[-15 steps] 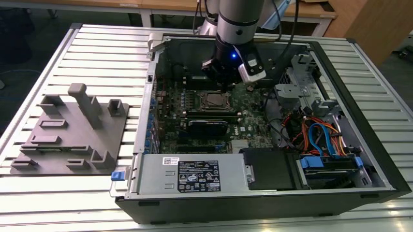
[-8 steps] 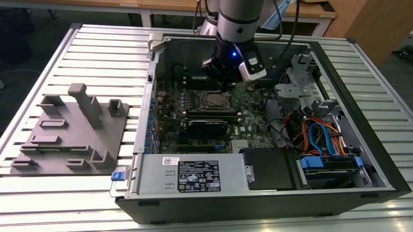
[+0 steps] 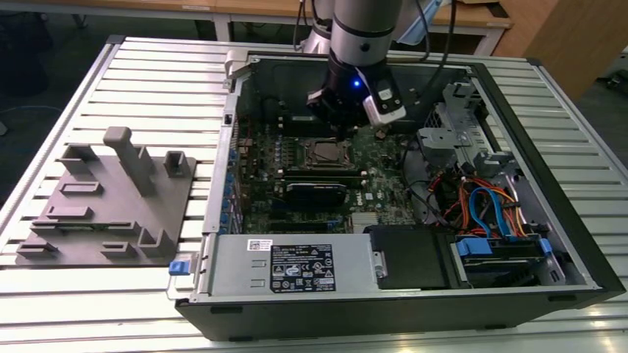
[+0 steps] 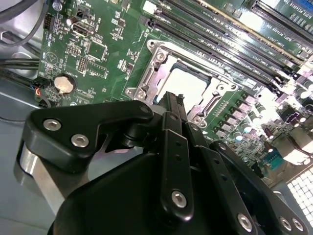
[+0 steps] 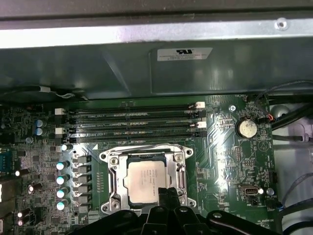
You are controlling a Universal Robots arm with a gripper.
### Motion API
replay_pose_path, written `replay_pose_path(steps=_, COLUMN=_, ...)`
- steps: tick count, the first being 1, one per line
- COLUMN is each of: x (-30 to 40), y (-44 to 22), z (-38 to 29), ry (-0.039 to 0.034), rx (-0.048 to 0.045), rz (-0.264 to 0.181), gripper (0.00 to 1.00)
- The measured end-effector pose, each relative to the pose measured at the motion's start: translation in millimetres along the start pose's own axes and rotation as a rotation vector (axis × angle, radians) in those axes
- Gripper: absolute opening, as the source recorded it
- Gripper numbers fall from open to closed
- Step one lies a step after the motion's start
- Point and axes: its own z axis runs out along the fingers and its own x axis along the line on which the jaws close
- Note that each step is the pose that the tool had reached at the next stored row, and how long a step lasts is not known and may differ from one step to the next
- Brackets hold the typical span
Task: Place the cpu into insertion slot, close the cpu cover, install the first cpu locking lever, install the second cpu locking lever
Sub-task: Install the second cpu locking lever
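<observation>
**Exterior view.** You see the arm reach down from the top centre of the frame into an open computer case lying on a slatted table. The gripper hangs over the green board, just above centre. The cpu lies flat on that board at the frame's centre, directly below and slightly toward the exterior view's left of the fingertips. A grey fixture stands on the table at the exterior view's left, well apart from the case.

**Second wrist view.** You look along the black finger links toward the board. The two fingers meet at their tips with no gap that you can see, and nothing is held between them. The tips sit just beside the cover, whose metal frame lies flat around the pale cpu top. You cannot tell whether the tips touch the frame. A coin cell sits on the board, apart from the cover.

**First wrist view.** The cpu shows squarely inside the cover's window, its silver-tan top bare. The closed fingertips overlap the cover's near edge. Long black memory slots run parallel beyond the cover. You cannot tell whether the thin levers along the frame are latched.
</observation>
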Motion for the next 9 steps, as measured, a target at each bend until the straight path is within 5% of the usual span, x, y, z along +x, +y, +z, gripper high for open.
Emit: replay_pose_path(steps=9, x=-0.2, y=-2.7, z=-0.2, ry=-0.0001, rx=0.0000, rz=0.000, gripper=0.10)
